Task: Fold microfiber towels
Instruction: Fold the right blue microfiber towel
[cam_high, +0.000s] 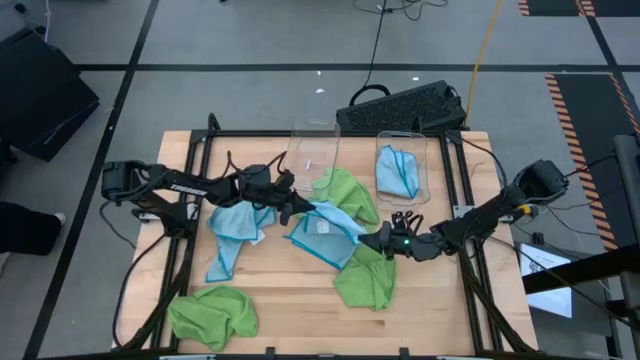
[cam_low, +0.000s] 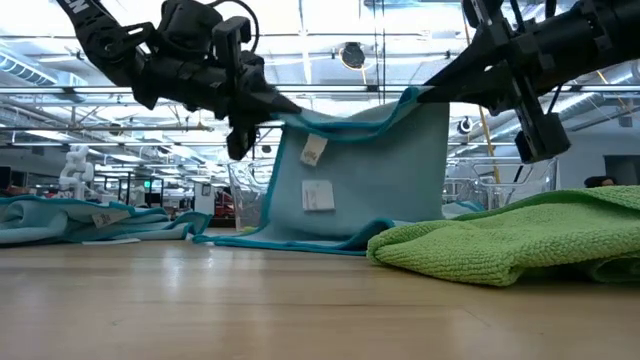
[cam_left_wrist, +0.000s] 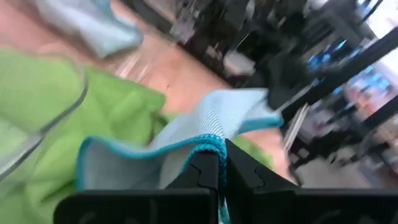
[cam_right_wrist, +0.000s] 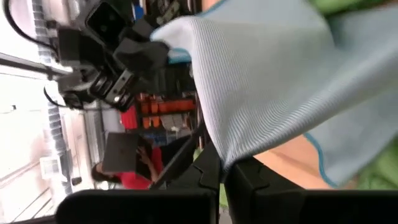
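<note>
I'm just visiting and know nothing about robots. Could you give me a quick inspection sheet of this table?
Surface: wooden table, partly covered.
Job's things: light blue towel lifted by two corners; more blue and green towels lie crumpled.
Clutter: two clear bins, one holding a blue towel.
Grippers: left gripper and right gripper each shut on a corner.
Cables: several on the floor beyond the table.
Surroundings: large black case behind the table.

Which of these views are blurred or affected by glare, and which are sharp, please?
Left wrist view: blurred except for the blue towel at the tool. Right wrist view: background washed out by bright light, towel weave crisp. Low view: towel sharp, hall lights glaring behind. High view: evenly lit, sharp.
</note>
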